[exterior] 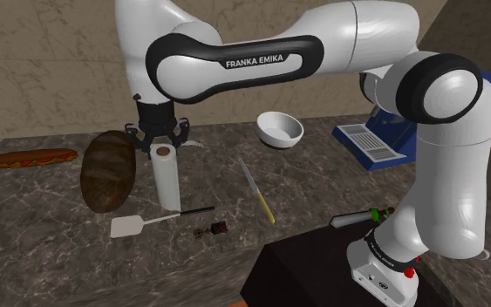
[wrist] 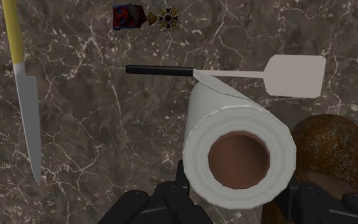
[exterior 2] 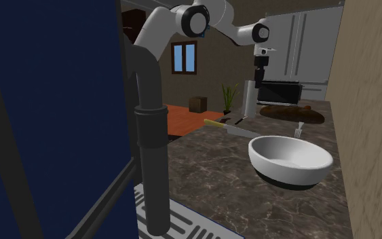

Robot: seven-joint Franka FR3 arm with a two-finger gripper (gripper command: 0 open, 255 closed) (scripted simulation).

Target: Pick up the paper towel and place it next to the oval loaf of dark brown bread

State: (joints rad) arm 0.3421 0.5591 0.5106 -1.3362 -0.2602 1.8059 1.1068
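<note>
A white paper towel roll (exterior: 167,179) (exterior 2: 250,98) (wrist: 234,137) stands upright on the dark marble counter (exterior: 322,187). It is close beside the oval dark brown bread loaf (exterior: 108,170) (exterior 2: 291,113) (wrist: 336,153), on the side toward the shoulder view's right. My gripper (exterior: 158,139) (exterior 2: 259,68) (wrist: 234,197) hangs just over the roll's top. It is open, with its black fingers (wrist: 179,181) spread to either side of the roll's upper end.
A white spatula (exterior: 139,224) (wrist: 295,76) lies just in front of the roll, with a small dark trinket (exterior: 213,230) (wrist: 145,17) near its handle. A yellow-handled knife (exterior: 258,192) (wrist: 28,114), a white bowl (exterior: 280,129) (exterior 2: 291,159), a long sandwich (exterior: 30,158), a bottle (exterior: 361,218) and a blue rack (exterior: 378,139) share the counter.
</note>
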